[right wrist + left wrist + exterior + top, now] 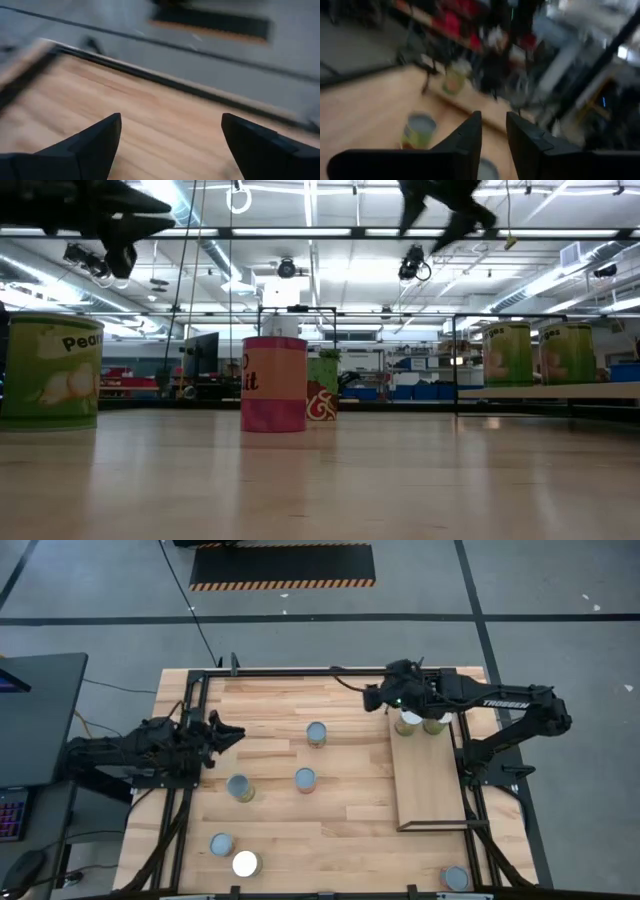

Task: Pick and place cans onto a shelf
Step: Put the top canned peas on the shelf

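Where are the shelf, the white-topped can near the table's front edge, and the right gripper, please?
shelf (430, 785): high view, bare wood panel.
white-topped can (245, 863): high view, its round top.
right gripper (170, 145): right wrist view, midway between its open fingertips.

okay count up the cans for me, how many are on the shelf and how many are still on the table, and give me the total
Cans on the shelf: 2, a white-topped one and one beside it
Cans on the table: 6, at and
Total: 8 cans
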Robot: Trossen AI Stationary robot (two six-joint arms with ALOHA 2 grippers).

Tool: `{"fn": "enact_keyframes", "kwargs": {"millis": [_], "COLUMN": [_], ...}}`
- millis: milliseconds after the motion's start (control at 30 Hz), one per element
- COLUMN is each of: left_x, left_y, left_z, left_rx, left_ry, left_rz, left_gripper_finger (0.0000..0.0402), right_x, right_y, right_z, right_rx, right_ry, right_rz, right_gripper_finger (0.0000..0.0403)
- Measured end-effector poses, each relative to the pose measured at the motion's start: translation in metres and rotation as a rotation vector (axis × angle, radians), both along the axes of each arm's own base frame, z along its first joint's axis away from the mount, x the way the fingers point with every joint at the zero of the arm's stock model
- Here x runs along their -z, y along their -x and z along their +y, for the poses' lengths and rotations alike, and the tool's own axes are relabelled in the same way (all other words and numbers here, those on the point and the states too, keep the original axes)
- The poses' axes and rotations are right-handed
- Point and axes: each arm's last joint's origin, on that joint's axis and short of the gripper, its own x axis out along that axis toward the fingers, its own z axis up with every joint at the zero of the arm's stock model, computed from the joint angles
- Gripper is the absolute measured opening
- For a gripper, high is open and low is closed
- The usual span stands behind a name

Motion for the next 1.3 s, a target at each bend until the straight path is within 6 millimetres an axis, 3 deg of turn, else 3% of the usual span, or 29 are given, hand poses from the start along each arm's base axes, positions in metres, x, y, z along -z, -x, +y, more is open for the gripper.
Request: {"fn": "enact_keyframes", "kwargs": {"millis": [167, 300, 400, 567, 733, 833, 1067, 1300], "left_x": [-0.034, -0.062, -0.078, -0.097, -0.073, -0.053, -0.013, 0.028], "left_y": [-0.018, -0.033, -0.041, -0.053, -0.057, -0.055, -0.043, -0.046], "left_z": [-0.013, -0.03, -0.046, -0.076, -0.101, -0.11, -0.112, -0.105], "left_rx": [0.184, 0.317, 0.375, 0.411, 0.39, 0.379, 0.259, 0.29], "left_ry": [0.015, 0.006, 0.025, -0.005, -0.06, -0.095, -0.176, -0.253], "left_rz": [0.155, 0.329, 0.516, 0.871, 1.299, 1.464, 1.544, 1.524], "left_gripper_finger": [0.006, 0.0027, 0.0006, 0.0004, 0.0005, 0.0007, 0.0005, 0.003], "right_x": [-0.012, -0.007, -0.003, -0.003, -0.002, 0.0, 0.0, -0.001], "right_y": [-0.031, -0.047, -0.051, -0.048, -0.041, -0.036, -0.026, -0.023], "right_z": [0.018, 0.035, 0.049, 0.081, 0.117, 0.136, 0.164, 0.169], "right_rx": [-0.353, -0.508, -0.571, -0.681, -0.779, -0.828, -0.864, -0.828], "right_ry": [0.107, 0.12, 0.109, 0.1, 0.079, 0.082, 0.06, 0.069], "right_rz": [-0.079, -0.088, -0.074, -0.082, -0.093, -0.09, -0.118, -0.13], "right_gripper_finger": [0.0349, 0.0349, 0.0349, 0.0349, 0.0349, 0.0349, 0.0348, 0.0348]}}
